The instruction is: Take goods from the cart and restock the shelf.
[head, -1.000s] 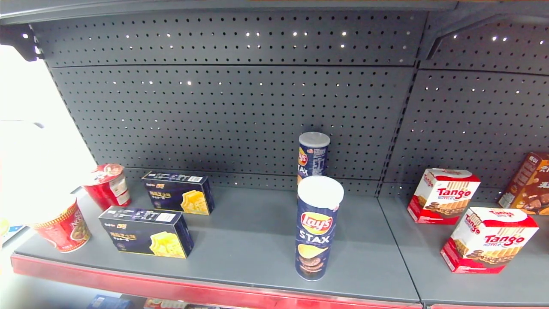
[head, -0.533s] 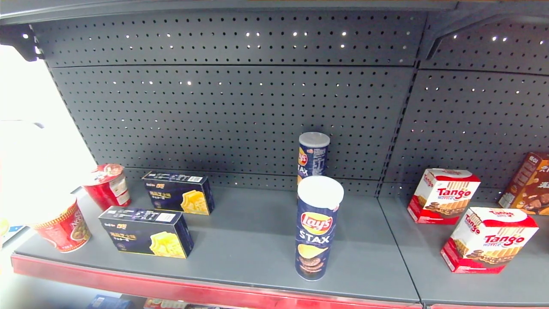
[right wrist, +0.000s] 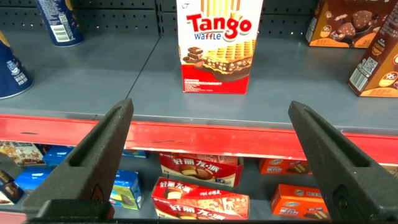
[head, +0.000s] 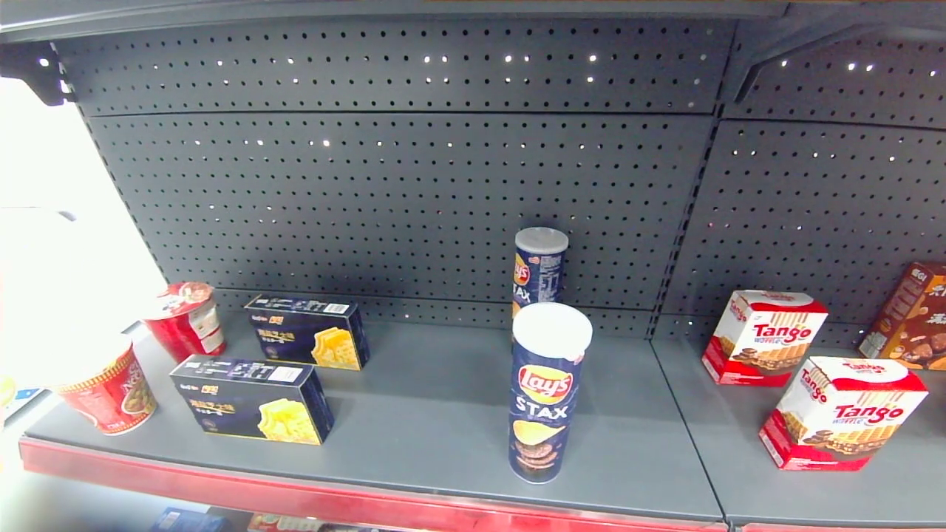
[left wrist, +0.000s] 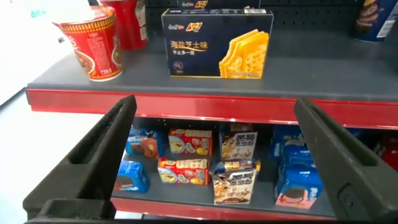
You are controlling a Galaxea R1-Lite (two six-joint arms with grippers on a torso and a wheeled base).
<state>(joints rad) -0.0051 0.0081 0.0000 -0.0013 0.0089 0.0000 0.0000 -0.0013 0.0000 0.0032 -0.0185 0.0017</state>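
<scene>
Two cylindrical chip tubes point(head: 548, 391), perforated metal backboard point(head: 399, 199)

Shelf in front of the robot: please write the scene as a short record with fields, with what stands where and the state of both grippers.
shelf: grey board, red front edge
left part: front noodle cup, rear noodle cup, front blue box, rear blue box
middle: front chip can upright, rear chip can upright behind it
right part: rear wafer box, front wafer box, brown box
left gripper: open, empty, facing front blue box
right gripper: open, empty, facing a wafer box
below: packs on a lower shelf
</scene>
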